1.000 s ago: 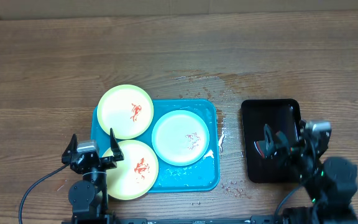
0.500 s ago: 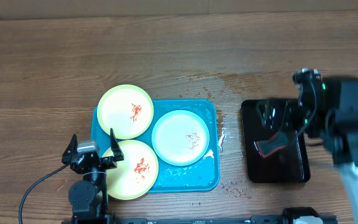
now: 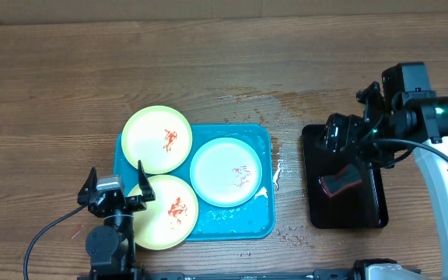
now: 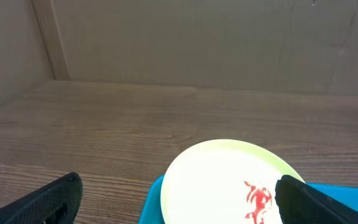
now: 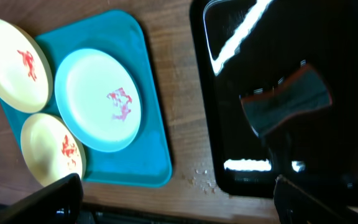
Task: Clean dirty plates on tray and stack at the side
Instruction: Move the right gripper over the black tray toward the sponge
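Observation:
Three dirty plates lie on the turquoise tray [image 3: 259, 140], each smeared red: a pale yellow one [image 3: 157, 140] at the back left overhanging the rim, a pale blue-white one [image 3: 226, 173] on the right, and a second yellow one [image 3: 164, 211] at the front left. My left gripper [image 3: 116, 185] hovers at the tray's front-left corner, open and empty. In the left wrist view the back yellow plate [image 4: 229, 180] lies ahead between the fingertips [image 4: 48, 202]. My right gripper [image 3: 347, 134] hangs open above the black tray, holding nothing. The right wrist view shows all three plates [image 5: 98, 99] on the tray [image 5: 135, 158].
A black rectangular tray [image 3: 360, 210] stands to the right of the turquoise one, with a red and black sponge [image 3: 339, 182] lying in it, also seen as the sponge [image 5: 284, 99] in the right wrist view. Water drops [image 3: 278, 175] speckle the wood between the trays.
My right arm has turned its wrist above the black tray, uncovering more of the sponge. The left arm and the plates have not moved.

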